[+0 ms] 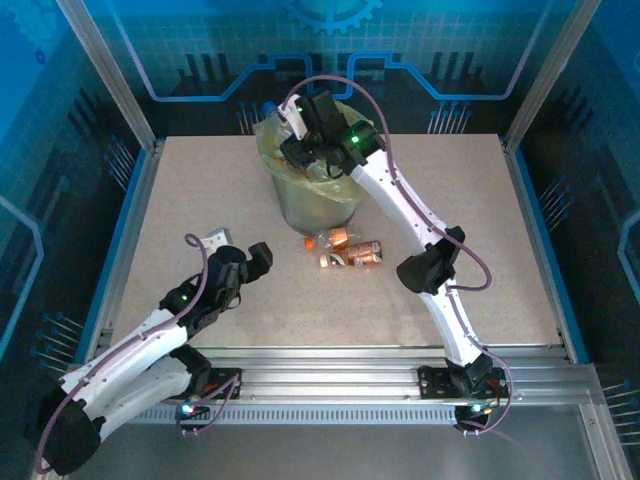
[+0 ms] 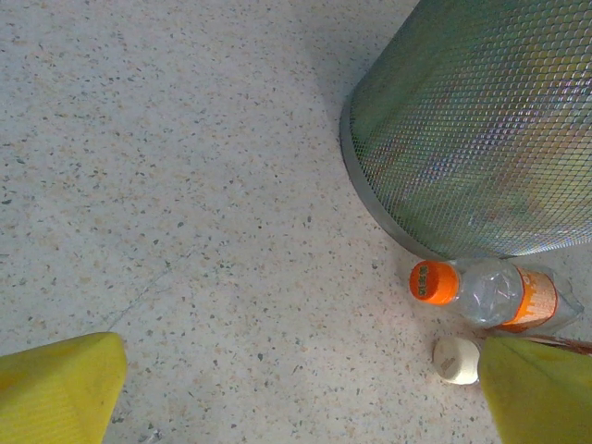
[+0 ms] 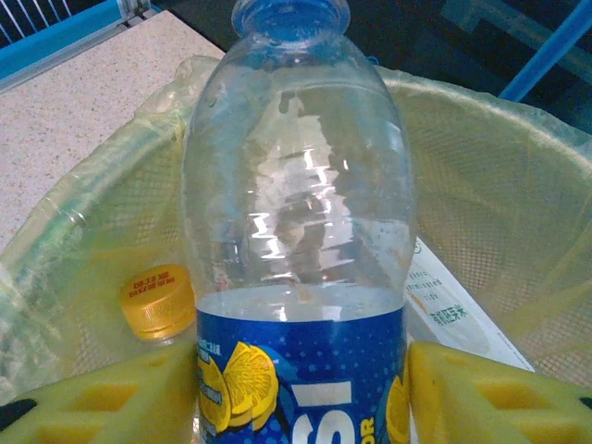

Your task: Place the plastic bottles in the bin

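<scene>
Over the bin (image 1: 315, 210), my right gripper (image 3: 301, 361) pinches a blue-labelled bottle (image 3: 296, 231), presumably for dropping. Left gripper (image 2: 296, 388) gapes empty near the orange-capped bottle (image 2: 490, 294)

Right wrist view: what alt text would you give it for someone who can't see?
A clear plastic bottle with a blue label sits between two yellow fingers, above the bag-lined bin. An orange cap lies inside.
</scene>
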Controlling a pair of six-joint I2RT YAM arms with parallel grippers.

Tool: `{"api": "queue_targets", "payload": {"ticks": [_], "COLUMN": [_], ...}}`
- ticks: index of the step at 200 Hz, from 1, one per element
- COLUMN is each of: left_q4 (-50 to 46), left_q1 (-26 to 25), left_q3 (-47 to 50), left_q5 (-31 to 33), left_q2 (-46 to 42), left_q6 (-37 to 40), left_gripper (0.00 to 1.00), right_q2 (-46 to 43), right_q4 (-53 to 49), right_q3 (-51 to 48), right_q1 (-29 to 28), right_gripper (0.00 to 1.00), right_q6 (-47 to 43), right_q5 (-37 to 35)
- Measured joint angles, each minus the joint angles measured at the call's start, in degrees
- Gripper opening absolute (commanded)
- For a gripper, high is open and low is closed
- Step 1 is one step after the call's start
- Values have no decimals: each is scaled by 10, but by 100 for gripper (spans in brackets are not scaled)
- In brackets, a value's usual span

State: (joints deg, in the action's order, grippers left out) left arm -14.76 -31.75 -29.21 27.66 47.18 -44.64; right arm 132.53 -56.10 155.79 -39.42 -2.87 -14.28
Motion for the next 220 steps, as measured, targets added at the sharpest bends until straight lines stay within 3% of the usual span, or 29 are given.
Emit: {"api": "queue_targets", "payload": {"ticks": [35,100,130,186,220], "left_q4": [0,-1,-1,2,14], "left_q1": [1,2,5,22,31], "left_q3": [0,-20,-34,-89,-100], "left_q5": [0,0,-1,-16,-35], "left_q2": [0,14,20,38,50], "left_q6": [0,0,0,11,13], "left_gripper": [99,99,99,99,99], "right_q2": [17,19,4,-87,-190], "right_q4": [-5,-21,-31,-41,-26], "right_q3": [0,3,3,-9,-101], "right_q1": [-8,-11,-11,-14,0], "right_gripper": [64,89,93,97,96], "right_q6": [-16,-41,-45,-31,-11], "right_q5": [0,-24,-22,37,59]}}
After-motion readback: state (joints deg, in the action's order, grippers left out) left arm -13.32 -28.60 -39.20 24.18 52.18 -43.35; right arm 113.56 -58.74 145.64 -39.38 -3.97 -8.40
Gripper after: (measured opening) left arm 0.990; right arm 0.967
